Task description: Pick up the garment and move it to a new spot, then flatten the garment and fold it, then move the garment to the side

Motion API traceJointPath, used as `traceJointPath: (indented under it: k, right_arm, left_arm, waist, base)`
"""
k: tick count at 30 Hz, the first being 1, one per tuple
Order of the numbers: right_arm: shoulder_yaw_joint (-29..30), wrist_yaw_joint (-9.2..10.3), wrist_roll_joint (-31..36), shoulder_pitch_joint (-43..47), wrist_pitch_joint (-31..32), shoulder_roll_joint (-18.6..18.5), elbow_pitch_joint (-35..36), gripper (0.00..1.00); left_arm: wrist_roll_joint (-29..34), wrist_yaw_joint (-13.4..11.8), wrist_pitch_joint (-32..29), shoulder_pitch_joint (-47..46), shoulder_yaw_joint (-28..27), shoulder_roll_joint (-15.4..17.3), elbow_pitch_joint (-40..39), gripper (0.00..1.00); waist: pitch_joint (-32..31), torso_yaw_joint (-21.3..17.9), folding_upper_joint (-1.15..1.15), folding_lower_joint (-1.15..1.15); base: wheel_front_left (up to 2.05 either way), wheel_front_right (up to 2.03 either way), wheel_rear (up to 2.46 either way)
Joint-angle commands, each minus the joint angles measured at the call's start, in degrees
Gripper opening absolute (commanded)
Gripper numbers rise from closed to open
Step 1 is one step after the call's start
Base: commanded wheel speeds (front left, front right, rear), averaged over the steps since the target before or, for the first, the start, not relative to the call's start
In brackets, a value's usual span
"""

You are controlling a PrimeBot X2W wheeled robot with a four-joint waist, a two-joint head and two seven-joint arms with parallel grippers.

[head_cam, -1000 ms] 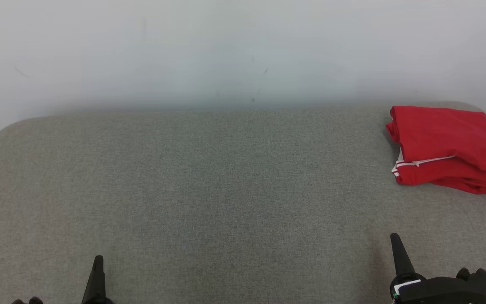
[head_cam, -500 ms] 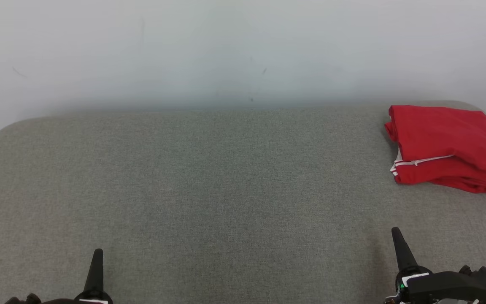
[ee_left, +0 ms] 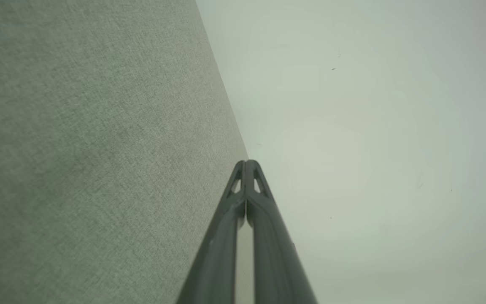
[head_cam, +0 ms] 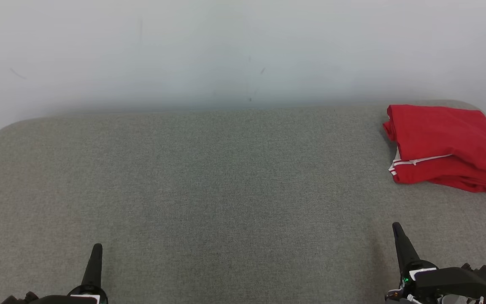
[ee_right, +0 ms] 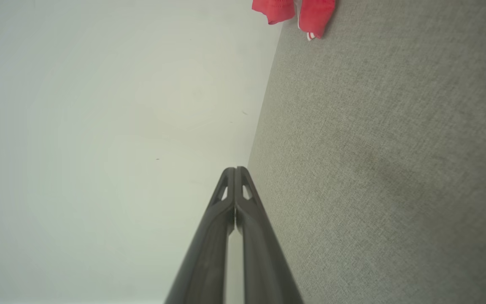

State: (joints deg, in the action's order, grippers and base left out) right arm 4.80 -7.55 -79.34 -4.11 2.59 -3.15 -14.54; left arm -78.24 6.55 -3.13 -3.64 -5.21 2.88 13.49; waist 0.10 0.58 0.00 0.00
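Observation:
The garment (head_cam: 445, 147) is red with thin white trim, folded into a compact stack at the far right of the grey fabric surface (head_cam: 226, 190). Its edge also peeks in at the top of the right wrist view, as red garment (ee_right: 293, 10). My left gripper (head_cam: 96, 249) stands at the lower left, shut and empty, fingertips pressed together (ee_left: 247, 162). My right gripper (head_cam: 396, 228) is at the lower right, well in front of the garment, also shut and holding nothing (ee_right: 234, 169).
A plain pale wall (head_cam: 226, 50) runs along the far edge of the grey surface. The surface has rounded corners at far left and far right. Wide bare fabric lies between the two grippers.
Both grippers have crept slightly further up the head view, staying shut. The whole picture shifted a little left and up, so the camera moved. The garment lies as before.

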Motion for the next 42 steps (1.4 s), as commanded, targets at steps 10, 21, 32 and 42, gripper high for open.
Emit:
traceJointPath:
  k: [10,21,32,42]
  right_arm:
    - [0.6,0.10,-5.5,-1.3,1.5,-0.2,0.5,0.00]
    - [1.0,0.11,-9.6,-1.8,2.7,-0.1,0.6,0.00]
    - [1.5,0.12,-13.6,-2.3,3.9,-0.1,0.6,0.00]
    - [1.5,0.12,-13.3,-2.3,3.9,0.0,0.6,0.00]
  left_arm:
    - [-5.9,0.7,-1.5,-1.7,-0.7,0.0,0.1,0.00]
    - [-10.1,0.8,-2.6,-2.4,-1.1,0.0,0.4,0.00]
    - [-14.4,1.0,-3.7,-3.0,-1.5,0.0,0.7,0.00]
    - [-14.3,1.0,-3.6,-2.9,-1.4,0.0,0.6,0.00]
  waist:
    - [0.0,-0.2,0.00,0.00]
    - [0.0,-0.4,0.00,0.00]
    - [0.1,-0.6,0.00,0.00]
    - [0.1,-0.6,0.00,0.00]
  base:
    - [0.00,0.00,0.00]
    - [0.00,0.00,0.00]
    - [0.00,0.00,0.00]
    - [0.00,0.00,0.00]
